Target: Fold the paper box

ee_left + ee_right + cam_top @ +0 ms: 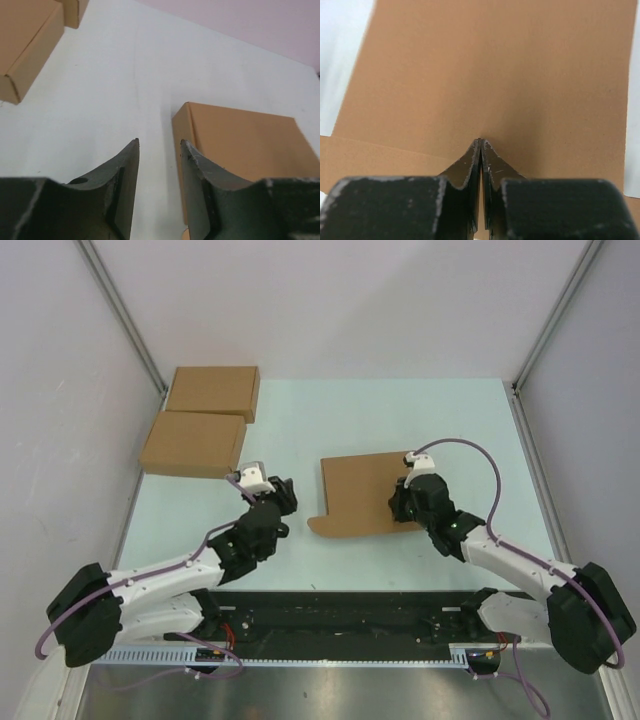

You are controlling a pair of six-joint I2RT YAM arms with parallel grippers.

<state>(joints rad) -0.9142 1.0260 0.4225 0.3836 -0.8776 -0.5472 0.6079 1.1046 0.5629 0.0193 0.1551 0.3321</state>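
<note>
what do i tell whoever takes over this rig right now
Left gripper: open, empty, hovering just left of the box.
Right gripper: shut, tips at the box's right part.
Box: mid-table, standing with its walls up, one tab sticking out at its near-left corner. Two made-up boxes sit far left, apart from it.
Done: the walls are up and the lid is folded over.
Left: tuck in the tabs and the lid's front flap.

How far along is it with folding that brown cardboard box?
Late, I think. The brown cardboard paper box has its walls up, the lid folded over, a tab sticking out. The shut right gripper is over its top; the open left gripper hovers beside its left edge. Closing it up like the two made-up brown boxes remains.
</note>
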